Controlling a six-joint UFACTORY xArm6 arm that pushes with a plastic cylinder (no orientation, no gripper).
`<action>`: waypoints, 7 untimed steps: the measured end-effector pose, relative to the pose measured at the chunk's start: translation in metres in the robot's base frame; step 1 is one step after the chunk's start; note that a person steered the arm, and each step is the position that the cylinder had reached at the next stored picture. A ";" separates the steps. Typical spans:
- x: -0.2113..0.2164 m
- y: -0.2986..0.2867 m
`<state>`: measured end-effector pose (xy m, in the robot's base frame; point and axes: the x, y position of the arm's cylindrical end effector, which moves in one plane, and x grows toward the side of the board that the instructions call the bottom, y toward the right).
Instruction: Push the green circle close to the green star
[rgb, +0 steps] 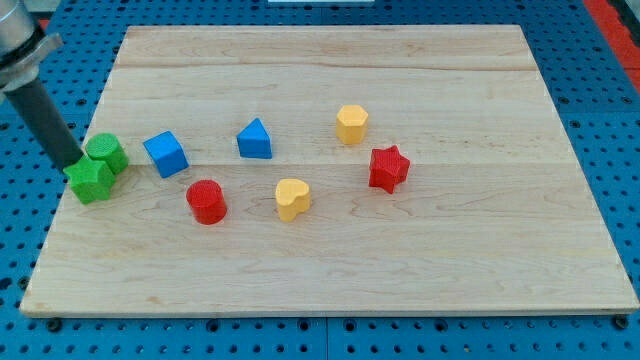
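The green circle (108, 151) sits near the board's left edge, touching the green star (91, 181) just below and to its left. The dark rod comes down from the view's top left, and my tip (73, 165) rests at the left side of both green blocks, against the star's upper left and the circle's lower left.
A blue cube (165, 154) lies right of the green circle. A blue triangle (254, 139), a red cylinder (207, 201), a yellow heart (292, 198), a yellow hexagon (351, 124) and a red star (388, 168) are spread over the wooden board (400, 270).
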<state>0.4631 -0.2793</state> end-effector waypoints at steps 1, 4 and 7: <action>0.030 0.010; -0.001 0.035; 0.018 -0.025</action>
<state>0.4808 -0.3041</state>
